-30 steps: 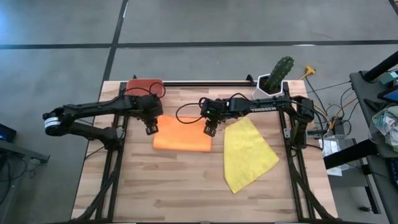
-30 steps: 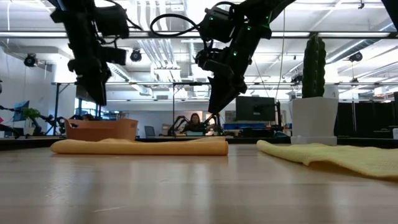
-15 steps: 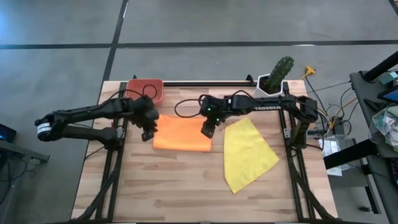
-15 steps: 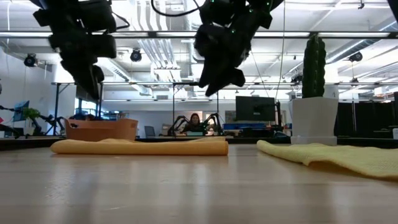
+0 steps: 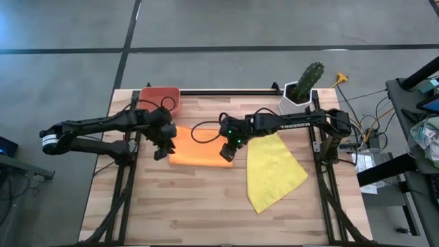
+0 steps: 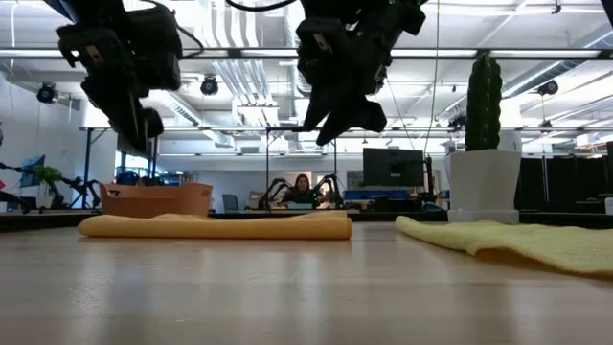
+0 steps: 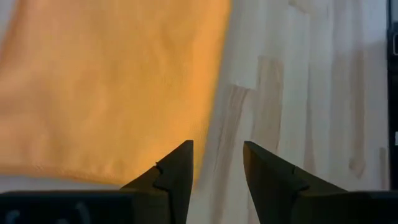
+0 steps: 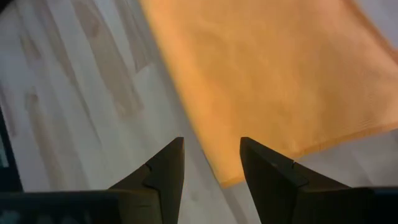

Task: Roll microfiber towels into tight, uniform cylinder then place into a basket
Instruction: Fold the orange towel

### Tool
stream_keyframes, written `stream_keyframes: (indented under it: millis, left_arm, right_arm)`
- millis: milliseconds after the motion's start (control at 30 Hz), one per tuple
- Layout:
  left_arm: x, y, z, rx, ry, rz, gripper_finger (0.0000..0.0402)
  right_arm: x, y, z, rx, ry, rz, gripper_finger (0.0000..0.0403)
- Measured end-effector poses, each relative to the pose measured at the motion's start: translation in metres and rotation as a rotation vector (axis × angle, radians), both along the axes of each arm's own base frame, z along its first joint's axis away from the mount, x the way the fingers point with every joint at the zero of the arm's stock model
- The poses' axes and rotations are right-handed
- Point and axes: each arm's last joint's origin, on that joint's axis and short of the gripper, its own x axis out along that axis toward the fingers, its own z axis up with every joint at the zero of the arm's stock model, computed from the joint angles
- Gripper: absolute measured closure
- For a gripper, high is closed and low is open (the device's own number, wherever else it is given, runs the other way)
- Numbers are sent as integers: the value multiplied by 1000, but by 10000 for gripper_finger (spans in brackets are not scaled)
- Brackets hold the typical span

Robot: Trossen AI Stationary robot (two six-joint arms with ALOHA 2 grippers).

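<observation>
High view, table: a pale wooden table [image 5: 206, 206] with a dark frame carries everything.
High view, orange towel: the orange towel [image 5: 199, 147] lies folded flat near the table's middle, a wide rectangle.
High view, yellow towel: the yellow towel [image 5: 271, 171] lies spread open just right of the orange one, its near edges almost touching it.
High view, basket: the basket [image 5: 162, 96] sits at the far left edge of the table, apart from both towels.
High view, cactus pot: a white pot with a green cactus [image 5: 305, 86] stands at the far right edge.
High view, left gripper: the left gripper [image 5: 160, 152] hangs over the orange towel's left edge.
High view, right gripper: the right gripper [image 5: 227, 154] hangs over that towel's right front corner.

Low view, grippers: both grippers are up in the air, clear of the orange towel [image 6: 215, 226], which lies as a low flat band; the basket [image 6: 156, 199] shows behind its left end.
Low view, room: a person sits far back in the room beyond the table.

Left wrist view, left gripper: the left gripper [image 7: 216, 163] has its fingers parted by a narrow gap with nothing between them; below lie the towel's edge and bare wood.

Right wrist view, right gripper: the right gripper [image 8: 211, 158] likewise shows a narrow empty gap, above the orange towel's corner [image 8: 273, 81].
</observation>
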Motion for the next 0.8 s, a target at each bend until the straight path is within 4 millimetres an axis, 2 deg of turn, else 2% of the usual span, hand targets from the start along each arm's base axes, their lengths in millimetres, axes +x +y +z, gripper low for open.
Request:
stream_keyframes:
  millis: [200, 300, 433, 567, 700, 800]
  left_arm:
    - [8, -3, -9, -49, 71, 7, 277]
    - [10, -12, -9, -46, 68, -43, 277]
    - [9, -27, -4, -41, 45, -99, 277]
    - [7, -38, 0, 16, 50, -78, 277]
    - [6, -44, 1, 62, 40, -82, 273]
    - [5, -47, -4, 76, 50, -93, 262]
  right_arm:
    - [-10, 8, -11, -12, 120, 49, 252]
    - [-19, 13, -16, -26, 186, 96, 252]
    - [-31, 19, -13, -76, 176, 145, 252]
    - [-49, 21, -8, -137, 74, 113, 252]
    - [-69, 22, -1, -53, -162, 38, 252]
    - [-87, 22, -6, 5, -261, -44, 252]
